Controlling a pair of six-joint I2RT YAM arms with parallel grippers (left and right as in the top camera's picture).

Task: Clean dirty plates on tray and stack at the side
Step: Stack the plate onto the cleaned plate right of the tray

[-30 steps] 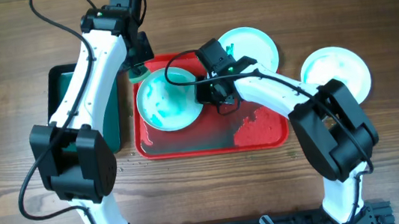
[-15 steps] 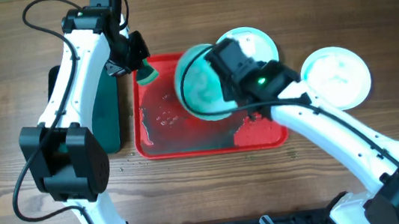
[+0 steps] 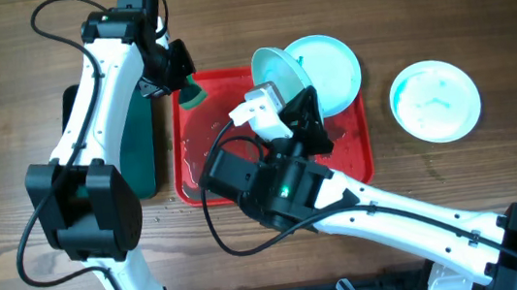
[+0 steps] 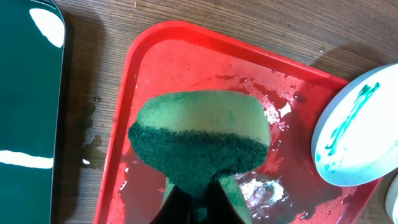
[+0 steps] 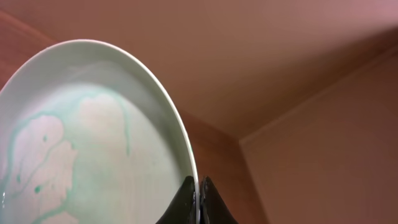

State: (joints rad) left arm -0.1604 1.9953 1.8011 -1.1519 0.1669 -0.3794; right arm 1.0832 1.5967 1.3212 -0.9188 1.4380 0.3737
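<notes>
Overhead, the right arm [image 3: 363,206] covers the red tray [image 3: 189,138] around its 5-to-6 o'clock part. In the left wrist view the sponge [image 4: 202,140] hides the left gripper [image 4: 198,202] fingertips, and the smeared plate [image 4: 357,140] at 3 o'clock is cut off.

The overhead view looks straight down on the bench [image 3: 4,57], holding the whole red tray [image 3: 206,131]. The left wrist view looks down close over that tray's corner, shared with overhead. The right wrist view tilts upward, tight against a raised plate [image 5: 93,143].
</notes>
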